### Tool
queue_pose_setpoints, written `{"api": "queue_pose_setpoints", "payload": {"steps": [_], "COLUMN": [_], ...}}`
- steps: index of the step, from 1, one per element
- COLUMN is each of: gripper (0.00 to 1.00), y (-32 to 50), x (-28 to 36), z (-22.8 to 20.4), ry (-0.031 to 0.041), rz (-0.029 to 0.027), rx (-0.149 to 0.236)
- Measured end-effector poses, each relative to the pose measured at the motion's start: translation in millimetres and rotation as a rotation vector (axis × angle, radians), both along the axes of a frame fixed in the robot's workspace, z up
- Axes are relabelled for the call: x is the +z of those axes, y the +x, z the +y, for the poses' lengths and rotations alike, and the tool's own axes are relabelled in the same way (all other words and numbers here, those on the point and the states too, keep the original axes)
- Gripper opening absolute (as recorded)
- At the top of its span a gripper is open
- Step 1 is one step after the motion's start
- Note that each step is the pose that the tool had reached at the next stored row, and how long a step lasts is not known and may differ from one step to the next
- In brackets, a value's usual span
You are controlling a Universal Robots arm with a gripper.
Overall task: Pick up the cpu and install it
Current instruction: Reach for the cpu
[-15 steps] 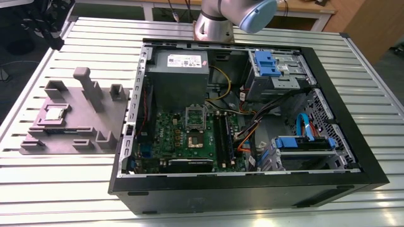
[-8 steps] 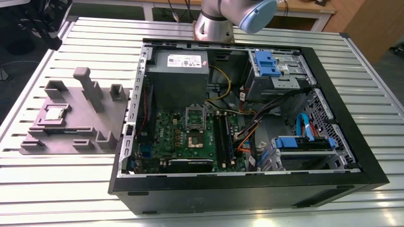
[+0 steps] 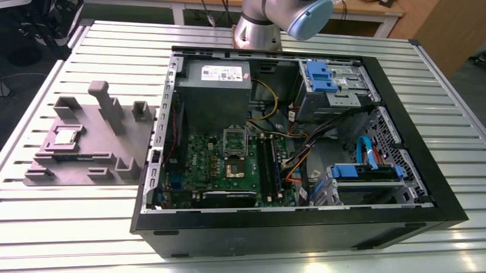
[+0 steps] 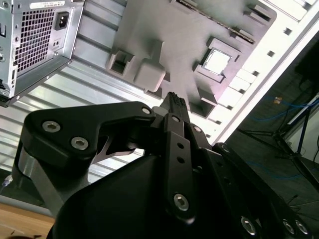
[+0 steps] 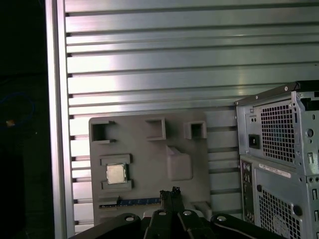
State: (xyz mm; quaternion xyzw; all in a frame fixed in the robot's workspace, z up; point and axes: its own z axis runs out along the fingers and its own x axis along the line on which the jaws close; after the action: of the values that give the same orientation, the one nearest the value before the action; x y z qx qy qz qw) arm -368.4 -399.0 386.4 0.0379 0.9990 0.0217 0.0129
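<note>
The cpu (image 3: pixel 67 136) lies in a grey fixture (image 3: pixel 99 156) on the slatted table (image 3: pixel 76 227). Beside it lies an open computer case (image 3: pixel 304 224) with a green motherboard (image 3: pixel 201 151).

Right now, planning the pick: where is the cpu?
The cpu sits in a recess of the grey holder plate, at the exterior view's left of the open computer case.

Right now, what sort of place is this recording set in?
Probably a robotics lab bench for PC assembly: an open black desktop computer case lies on a ribbed aluminium table, beside a grey moulded fixture tray holding the small square silvery cpu.
</note>
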Motion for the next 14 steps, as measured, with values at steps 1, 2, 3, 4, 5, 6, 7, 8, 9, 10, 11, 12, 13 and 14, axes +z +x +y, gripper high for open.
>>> {"api": "queue_pose_setpoints", "payload": {"steps": [1,2,3,4,5,6,7,8,9,10,11,12,13,14], "gripper": [0.1,0.1,0.1,0.1,0.1,0.1,0.1,0.1,0.1,0.1,0.1,0.1,0.1,0.1], "y": [-0.6,-1.1,-1.7,-2.3,-2.8,-3.4,-4.0,-4.6,-5.1,-5.7,-6.3,-6.8,-7.4,-7.9], "x": [0.0,-0.1,-0.1,-0.2,-0.2,-0.3,-0.3,-0.3,-0.4,-0.5,-0.5,-0.6,-0.5,-0.6], "z": [0.0,0.0,0.0,0.0,0.0,0.0,0.0,0.0,0.0,0.0,0.0,0.0,0.0,0.0], "ry": [0.0,0.0,0.0,0.0,0.0,0.0,0.0,0.0,0.0,0.0,0.0,0.0,-0.0001,0.0], "rz": [0.0,0.0001,0.0,0.0,0.0,0.0,0.0,0.0,0.0,0.0,0.0,-0.0001,0.0001,0.0], "rx": [0.0,0.0,0.0,0.0,0.0,0.0,0.0,0.0,0.0,0.0,0.0,0.0,0.0,0.0]}}
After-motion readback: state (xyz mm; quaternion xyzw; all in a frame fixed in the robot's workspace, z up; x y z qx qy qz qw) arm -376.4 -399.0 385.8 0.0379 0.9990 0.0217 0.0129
